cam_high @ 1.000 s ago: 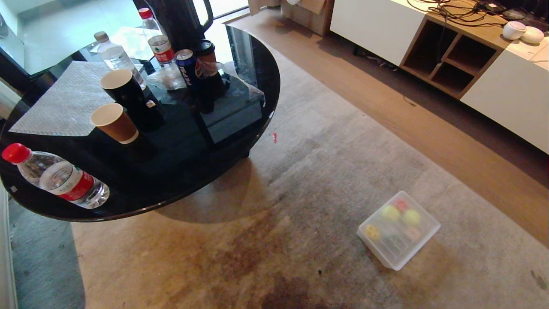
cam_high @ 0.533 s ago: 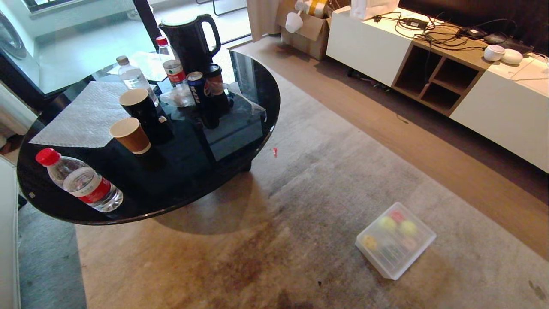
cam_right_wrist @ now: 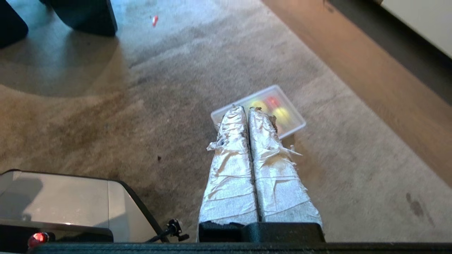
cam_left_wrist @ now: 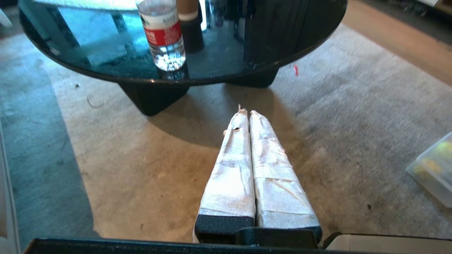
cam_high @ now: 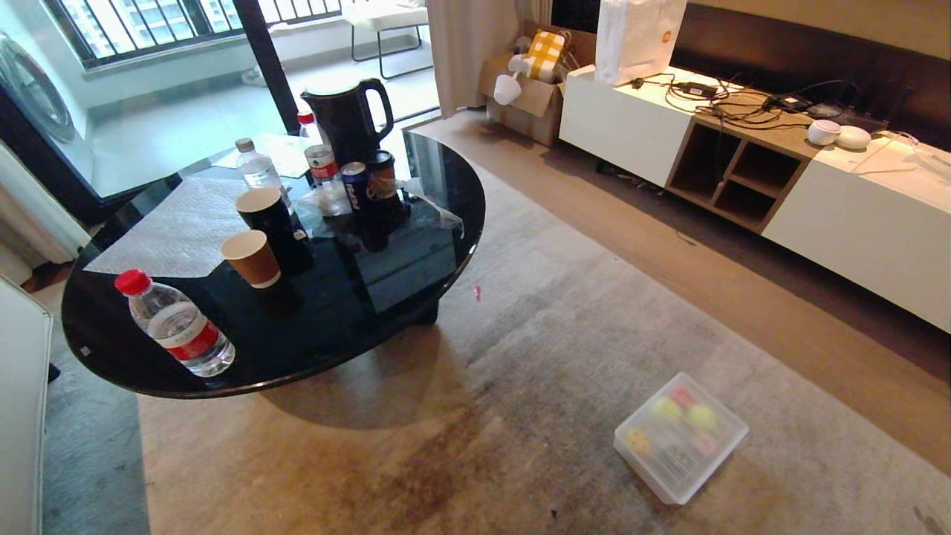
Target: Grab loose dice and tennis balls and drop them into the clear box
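Lying across the living-room floor, a stained grey carpet (cam_high: 565, 349), with a round black glass table (cam_high: 416, 245) standing on it, bearing water bottles, paper cups and a black kettle (cam_high: 345, 122), and a white media cabinet (cam_high: 854, 215) running along the far wall. Sitting on the carpet well apart from the table, the clear box (cam_high: 732, 435), already holding two yellow-green tennis balls (cam_high: 666, 409), a yellow die (cam_high: 637, 441) and a red die (cam_high: 683, 397), with duller shapes beside them too blurred to name; not spotting any loose pieces on the carpet. Hanging over bare carpet near the table, the left gripper (cam_left_wrist: 247, 113), tape-wrapped fingers pressed together and gripping nothing. Hanging above the near edge of the box, the right gripper (cam_right_wrist: 245, 110), likewise clenched and carrying nothing. Probably handling easily: fuzzy balls looking light and springy, best pinched across the middle; dice looking stiff with rounded corners, best squeezed on two flat opposite faces to avoid slipping. Judging the task nearly or fully finished.
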Controlling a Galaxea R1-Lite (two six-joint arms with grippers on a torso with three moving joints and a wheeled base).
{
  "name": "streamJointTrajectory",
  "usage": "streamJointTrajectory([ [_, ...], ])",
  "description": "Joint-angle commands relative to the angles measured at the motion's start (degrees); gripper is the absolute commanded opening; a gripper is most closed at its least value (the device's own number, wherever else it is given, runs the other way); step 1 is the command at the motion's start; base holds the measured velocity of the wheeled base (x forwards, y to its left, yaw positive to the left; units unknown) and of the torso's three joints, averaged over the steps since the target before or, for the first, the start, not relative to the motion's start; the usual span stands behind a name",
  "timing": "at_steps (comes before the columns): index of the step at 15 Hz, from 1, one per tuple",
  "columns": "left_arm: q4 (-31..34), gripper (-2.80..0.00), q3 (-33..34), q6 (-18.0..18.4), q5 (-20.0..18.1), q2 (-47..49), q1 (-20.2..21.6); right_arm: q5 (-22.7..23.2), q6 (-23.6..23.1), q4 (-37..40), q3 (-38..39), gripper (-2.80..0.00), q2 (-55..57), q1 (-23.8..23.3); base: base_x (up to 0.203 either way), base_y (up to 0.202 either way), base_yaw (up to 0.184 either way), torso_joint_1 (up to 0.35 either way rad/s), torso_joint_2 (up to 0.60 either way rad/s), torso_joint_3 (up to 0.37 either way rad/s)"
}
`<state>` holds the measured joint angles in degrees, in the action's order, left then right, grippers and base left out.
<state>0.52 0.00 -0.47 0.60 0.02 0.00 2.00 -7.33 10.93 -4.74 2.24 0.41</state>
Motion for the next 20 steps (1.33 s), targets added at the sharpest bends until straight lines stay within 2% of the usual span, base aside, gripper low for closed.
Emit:
streamJointTrajectory([
  [1,0.0,-2.80,0.0,-0.1,0.0,0.0,0.0,0.0,-0.1,0.1,0.0,-2.80,0.1,0.0,0.000,0.000,0.000,0.002,0.00,0.205],
  [20,0.0,-2.80,0.1,-0.1,0.0,0.0,0.0,0.0,-0.1,0.1,0.0,-2.80,0.1,0.0,0.000,0.000,0.000,0.003,0.00,0.198],
])
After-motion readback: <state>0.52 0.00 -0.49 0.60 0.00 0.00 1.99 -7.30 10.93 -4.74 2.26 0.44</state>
